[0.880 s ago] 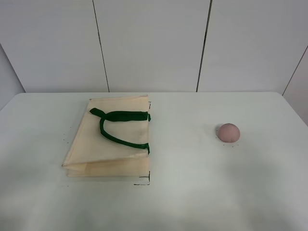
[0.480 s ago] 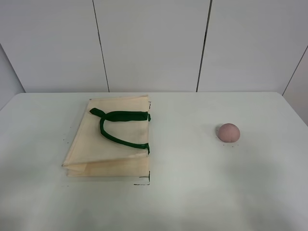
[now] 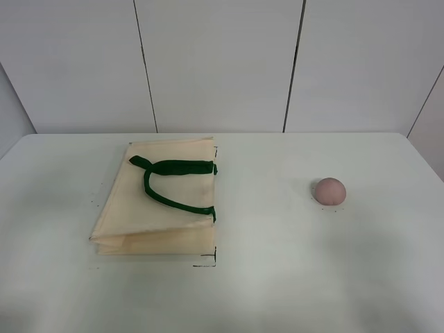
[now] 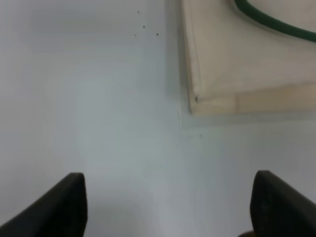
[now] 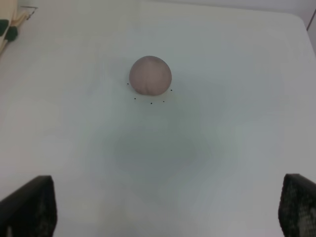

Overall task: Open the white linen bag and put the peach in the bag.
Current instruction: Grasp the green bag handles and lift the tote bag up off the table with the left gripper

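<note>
**Exterior high view: bag lying flat, peach well apart from it**

From above we see the white linen bag (image 3: 156, 208) lying flat and shut on the left half of the bench (image 3: 277, 277). Its layers are folded over one another along the near edge. Its dark green handles (image 3: 170, 182) lie curled on top of the cloth and end at the bag's right edge. Small black marks (image 3: 207, 262) sit on the bench just off the bag's near right corner. The peach (image 3: 329, 191) rests on the bare bench on the right half, well apart from the bag and touching nothing else.

Our left wrist camera looks down on the bench beside a corner of the bag (image 4: 237, 64), where a strip of the handles (image 4: 276, 25) crosses the cloth. The left fingers (image 4: 66, 205) show only as two dark tips. They are spread wide with bare bench between them, and they are apart from the bag.

Our right wrist camera faces the peach (image 5: 150, 75), which sits ahead of the right fingers (image 5: 29, 205). These too are spread wide with only bench between them. The peach lies beyond their tips and touches neither. A few tiny black dots (image 5: 150, 101) ring the peach's near side on the bench. That camera also catches a sliver of the bag (image 5: 7, 22) with a green tab (image 5: 10, 33).
</note>
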You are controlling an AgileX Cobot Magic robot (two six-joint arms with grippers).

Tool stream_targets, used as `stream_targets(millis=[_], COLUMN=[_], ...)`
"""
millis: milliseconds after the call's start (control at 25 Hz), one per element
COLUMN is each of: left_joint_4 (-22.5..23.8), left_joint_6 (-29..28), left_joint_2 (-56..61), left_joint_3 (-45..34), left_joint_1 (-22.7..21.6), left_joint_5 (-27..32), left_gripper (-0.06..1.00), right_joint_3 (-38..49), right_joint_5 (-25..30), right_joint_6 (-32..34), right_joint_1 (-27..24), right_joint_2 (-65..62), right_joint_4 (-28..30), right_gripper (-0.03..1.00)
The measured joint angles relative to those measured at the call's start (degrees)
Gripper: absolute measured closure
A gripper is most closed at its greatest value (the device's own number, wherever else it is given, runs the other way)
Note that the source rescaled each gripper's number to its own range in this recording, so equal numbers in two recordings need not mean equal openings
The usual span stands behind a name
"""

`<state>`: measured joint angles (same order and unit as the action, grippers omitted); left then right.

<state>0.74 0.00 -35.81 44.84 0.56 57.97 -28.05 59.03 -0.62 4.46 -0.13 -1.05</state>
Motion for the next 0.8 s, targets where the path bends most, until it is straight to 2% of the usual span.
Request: stream_targets(millis=[400,600,720,800], left_joint_4=[-0.74,-6.67,-7.92,-7.56], left_joint_6=[-1.54,-1.7,-3.71,-6.28], left_joint_2=[-44.31,-60.53,-67.42,-70.59], left_joint_3=[25.09,37.31,42.51,44.42], left_joint_1=[0.0,0.17,2.61,5.74], left_joint_5=[-3.29,-3.73,-3.79,-3.86], left_gripper=[-0.02,-0.02,-0.02,-0.02], right_joint_3=[0.0,0.0,0.0,0.0], right_joint_5=[0.0,0.0,0.0,0.0], right_joint_6=[0.0,0.0,0.0,0.0], right_joint_1=[0.0,0.0,0.0,0.0], right_joint_2=[0.0,0.0,0.0,0.0], right_joint_4=[0.0,0.0,0.0,0.0], right_gripper=[-0.03,-0.03,-0.03,-0.03])
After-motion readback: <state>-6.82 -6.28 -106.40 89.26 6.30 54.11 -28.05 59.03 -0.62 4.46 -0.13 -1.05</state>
